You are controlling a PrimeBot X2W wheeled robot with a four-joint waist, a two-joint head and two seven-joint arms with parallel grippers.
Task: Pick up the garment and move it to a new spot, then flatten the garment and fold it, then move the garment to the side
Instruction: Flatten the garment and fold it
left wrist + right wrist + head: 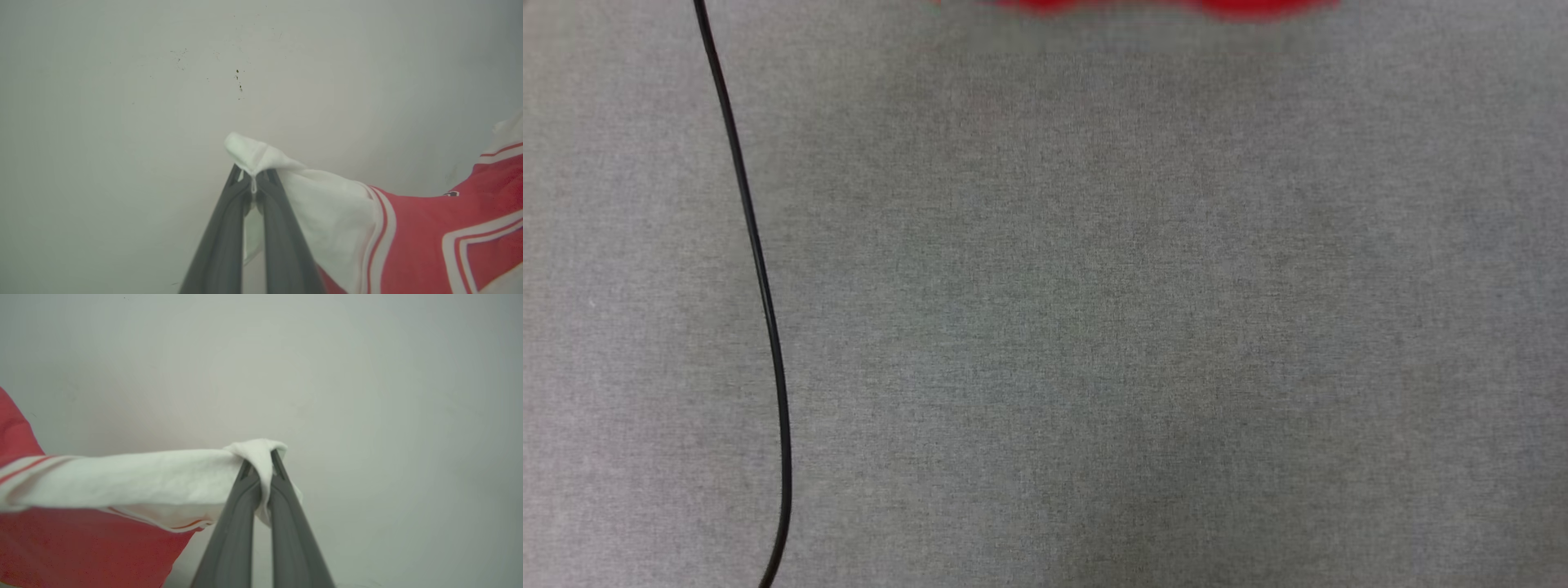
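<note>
The garment (412, 228) is a red T-shirt with white sleeves and striped trim, lifted in the air. My left gripper (254, 179) is shut on the tip of one white sleeve. My right gripper (261, 465) is shut on the other white sleeve, which stretches leftward to the red body of the garment (81, 547). In the head view a blurred red strip of the garment (1168, 6) shows along the top edge, above the grey fabric surface (1094, 327).
A thin black cable (760, 294) runs down the left part of the grey surface. Both wrist views look toward a plain pale wall (204, 81) with a few small dark specks.
</note>
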